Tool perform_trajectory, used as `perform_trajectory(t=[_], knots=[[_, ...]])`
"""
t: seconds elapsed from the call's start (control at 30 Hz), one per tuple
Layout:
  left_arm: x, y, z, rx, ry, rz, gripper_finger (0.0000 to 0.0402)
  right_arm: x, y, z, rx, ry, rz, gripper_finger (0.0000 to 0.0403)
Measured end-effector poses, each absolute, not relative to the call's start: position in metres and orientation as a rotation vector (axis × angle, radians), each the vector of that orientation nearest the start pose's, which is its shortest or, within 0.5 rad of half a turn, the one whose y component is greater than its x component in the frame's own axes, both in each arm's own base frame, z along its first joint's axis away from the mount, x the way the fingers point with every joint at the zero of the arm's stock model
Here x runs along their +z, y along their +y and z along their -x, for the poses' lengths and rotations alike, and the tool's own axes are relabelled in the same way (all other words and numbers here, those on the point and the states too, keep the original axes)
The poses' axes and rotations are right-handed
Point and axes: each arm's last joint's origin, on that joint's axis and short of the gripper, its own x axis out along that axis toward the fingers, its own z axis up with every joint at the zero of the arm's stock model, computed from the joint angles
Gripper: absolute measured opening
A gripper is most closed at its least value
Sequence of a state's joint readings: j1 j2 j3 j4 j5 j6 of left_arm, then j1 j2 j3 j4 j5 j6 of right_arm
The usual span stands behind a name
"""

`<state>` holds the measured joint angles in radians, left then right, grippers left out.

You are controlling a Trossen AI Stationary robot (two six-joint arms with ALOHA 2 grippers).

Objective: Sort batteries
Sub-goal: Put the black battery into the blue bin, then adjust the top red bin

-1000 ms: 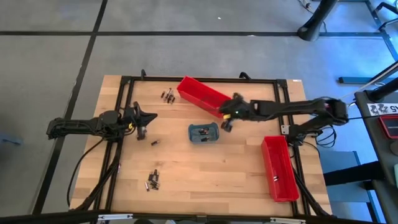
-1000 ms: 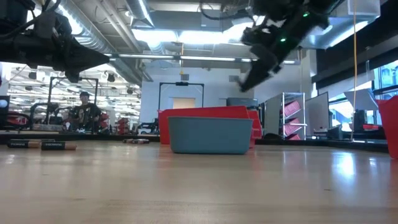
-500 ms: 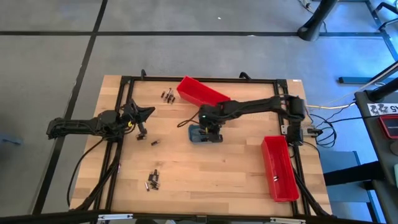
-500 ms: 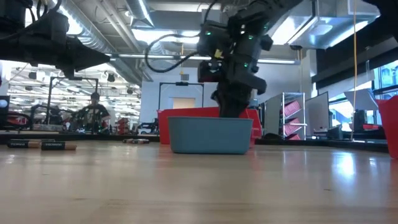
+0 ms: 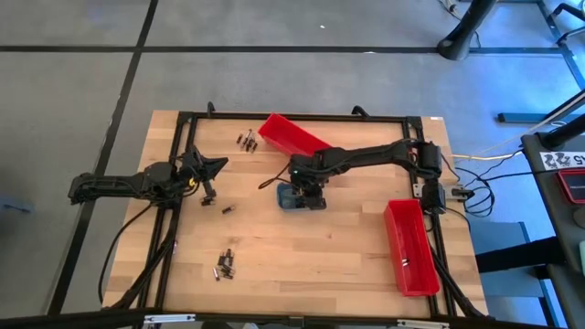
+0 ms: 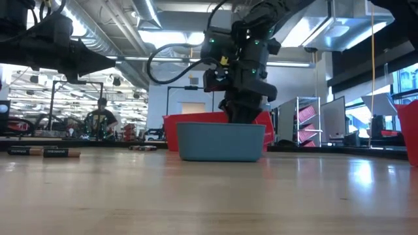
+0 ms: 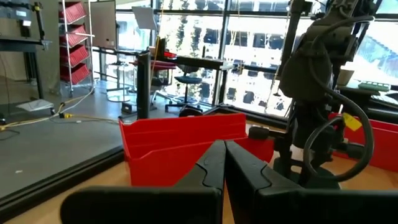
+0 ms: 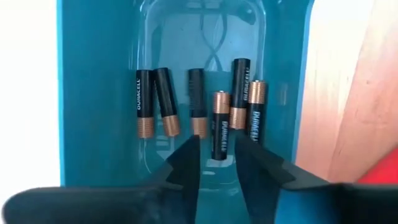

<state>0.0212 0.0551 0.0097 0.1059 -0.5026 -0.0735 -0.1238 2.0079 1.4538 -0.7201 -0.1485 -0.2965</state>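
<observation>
Batteries (image 8: 211,118): six lie side by side in the blue tray (image 5: 300,197), collected there for sorting. I have the right hand (image 8: 214,163) directly above them, fingers narrowly parted, nothing held. The left hand (image 7: 224,163) waits shut, empty, above the tabletop (image 5: 311,256).

right pincer (image 8: 216,163) parted, left pincer (image 7: 224,163) closed
</observation>
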Motion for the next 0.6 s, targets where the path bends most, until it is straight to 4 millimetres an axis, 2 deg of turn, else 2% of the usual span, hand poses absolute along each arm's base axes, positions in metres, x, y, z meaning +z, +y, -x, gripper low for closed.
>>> perform_trajectory(t=[0.1, 0.23, 0.3, 0.37, 0.5, 0.6], knots=[[0.173, 0.016, -0.096, 0.521, -0.08, 0.087, 0.0001, 0.188, -0.047, -0.401, 0.181, 1.263, 0.102, 0.0128], [0.173, 0.016, -0.096, 0.521, -0.081, 0.094, 0.0001, 0.226, -0.049, -0.404, 0.126, 1.277, 0.145, 0.0136], [0.172, 0.016, -0.097, 0.521, -0.08, 0.095, 0.0001, 0.248, -0.05, -0.405, 0.092, 1.226, 0.174, 0.0137], [0.172, 0.016, -0.097, 0.521, -0.076, 0.094, 0.0001, 0.261, -0.053, -0.403, 0.013, 1.179, 0.18, 0.0137], [0.171, 0.016, -0.097, 0.522, -0.062, 0.095, 0.0001, 0.267, -0.067, -0.406, -0.303, 1.099, 0.042, 0.0137], [0.171, 0.016, -0.097, 0.522, -0.061, 0.092, 0.0001, 0.261, -0.078, -0.408, -0.37, 1.094, -0.018, 0.0138]])
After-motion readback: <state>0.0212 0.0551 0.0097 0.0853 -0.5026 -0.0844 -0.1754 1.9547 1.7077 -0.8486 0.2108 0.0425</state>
